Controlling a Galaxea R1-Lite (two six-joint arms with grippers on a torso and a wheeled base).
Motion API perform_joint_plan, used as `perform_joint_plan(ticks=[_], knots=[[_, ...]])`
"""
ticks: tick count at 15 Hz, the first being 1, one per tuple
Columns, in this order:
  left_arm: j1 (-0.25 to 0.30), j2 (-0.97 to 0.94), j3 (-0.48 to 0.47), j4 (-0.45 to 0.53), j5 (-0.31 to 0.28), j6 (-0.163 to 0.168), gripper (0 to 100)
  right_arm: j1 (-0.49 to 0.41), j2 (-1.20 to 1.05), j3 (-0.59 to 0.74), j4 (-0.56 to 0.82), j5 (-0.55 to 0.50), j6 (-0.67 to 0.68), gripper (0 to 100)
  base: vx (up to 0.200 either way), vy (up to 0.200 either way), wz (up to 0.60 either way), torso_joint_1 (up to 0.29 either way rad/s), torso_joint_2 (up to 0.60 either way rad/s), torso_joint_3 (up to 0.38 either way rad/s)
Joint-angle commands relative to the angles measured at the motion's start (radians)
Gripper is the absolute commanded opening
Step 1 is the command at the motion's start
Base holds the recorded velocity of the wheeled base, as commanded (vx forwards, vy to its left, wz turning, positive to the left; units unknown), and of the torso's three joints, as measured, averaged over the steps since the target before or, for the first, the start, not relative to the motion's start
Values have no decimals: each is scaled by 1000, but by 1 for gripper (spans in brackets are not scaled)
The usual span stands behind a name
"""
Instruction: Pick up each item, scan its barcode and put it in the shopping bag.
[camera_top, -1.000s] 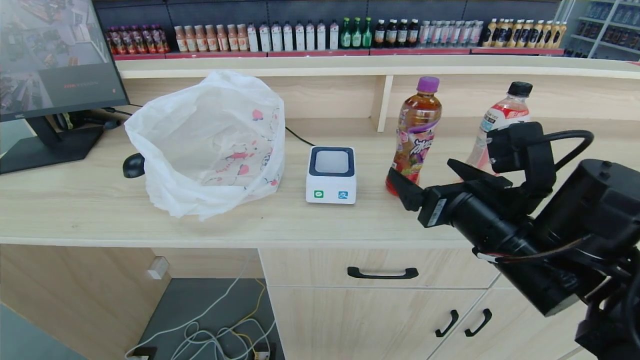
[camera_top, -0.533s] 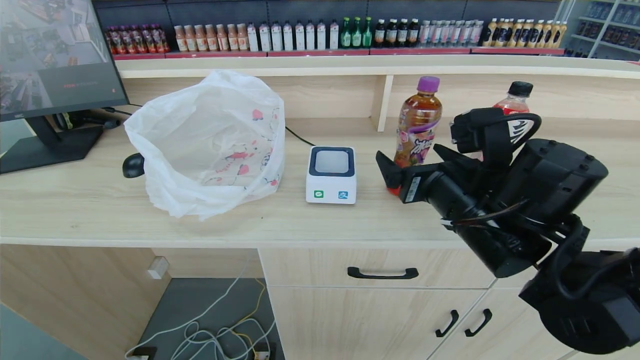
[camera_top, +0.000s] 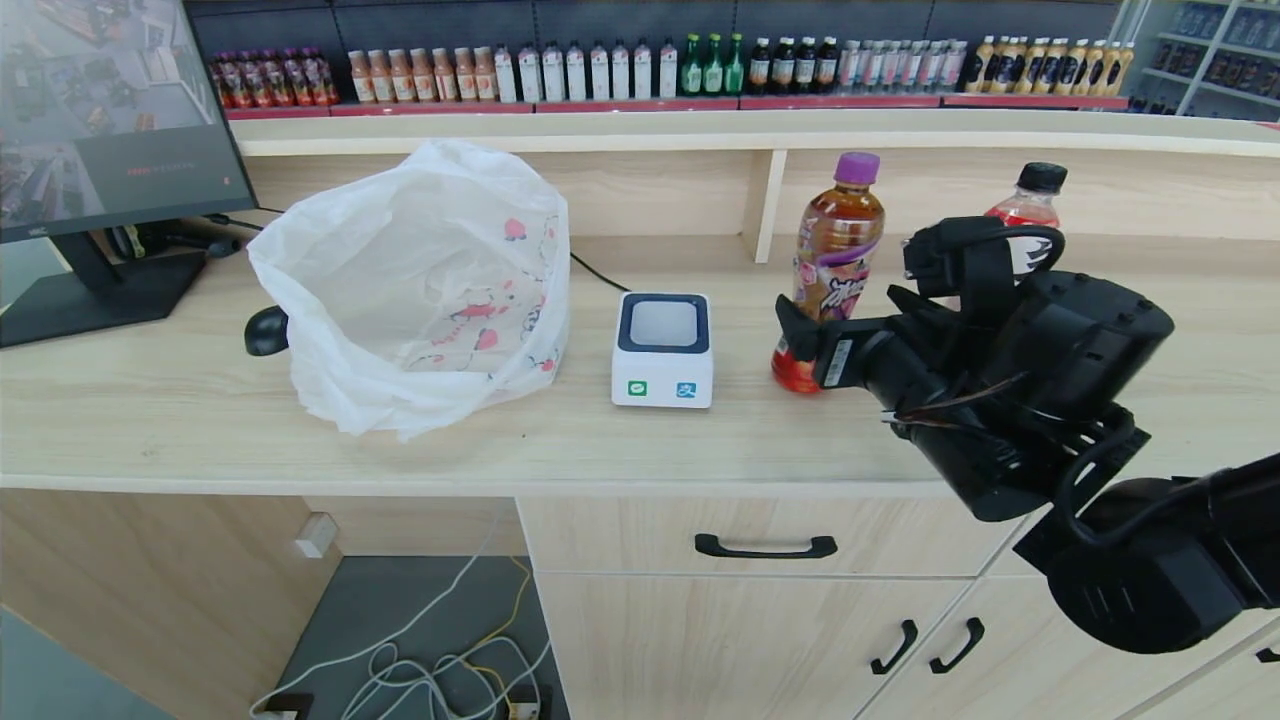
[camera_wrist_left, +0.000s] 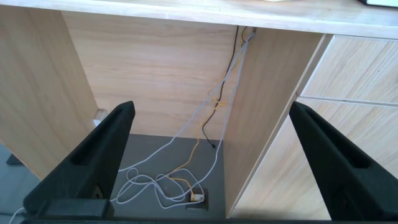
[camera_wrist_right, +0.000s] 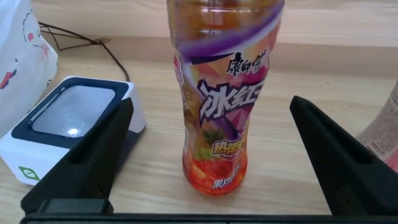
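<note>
Pale-wood drawer fronts (camera_top: 760, 590) with black handles sit nearest, under the worktop (camera_top: 200, 410). Left of them is an open bay with loose cables (camera_top: 420, 660) on the floor. Left pincer (camera_wrist_left: 208, 112) hangs above worktop level facing that bay, fingers spread wide, nothing between them. Right pincer (camera_wrist_right: 211, 109) is up above worktop height on the right side, fingers spread wide, pinching nothing. The purple-capped tea bottle (camera_top: 838, 250) stands upright on the worktop in line with the gap between those fingers. In the right wrist view both fingers are clear of the bottle's sides; cannot tell if the tips have come level with it. The left finger (camera_top: 795, 335) overlaps the bottle's lower part in the head view. White scanner box (camera_top: 662, 350) with a dark-framed top window sits just left of the bottle, apart from it. White plastic shopping bag (camera_top: 420, 290) with red prints stands left of the scanner, mouth open, close to the box. Black mouse (camera_top: 267, 330) lies at the bag's left side, partly hidden by it. A second bottle (camera_top: 1030, 200), black cap and red-white label, stands upright right of the tea bottle and farther back, mostly hidden by the right arm. Monitor (camera_top: 100, 100) on a black stand is at far left. Store shelf (camera_top: 650, 70) lined with drinks runs along the back.
</note>
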Motion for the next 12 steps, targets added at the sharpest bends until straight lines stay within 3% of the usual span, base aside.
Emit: perform_joint_plan(ticks=[1,12], knots=[[1,0,0,0,0,0,100,-7,13,-2,-1,0,2,100,0,0,0,0,0,0],[-1,0,0,0,0,0,100,-62,86,-92,-1,8,14,100,0,0,0,0,0,0]])
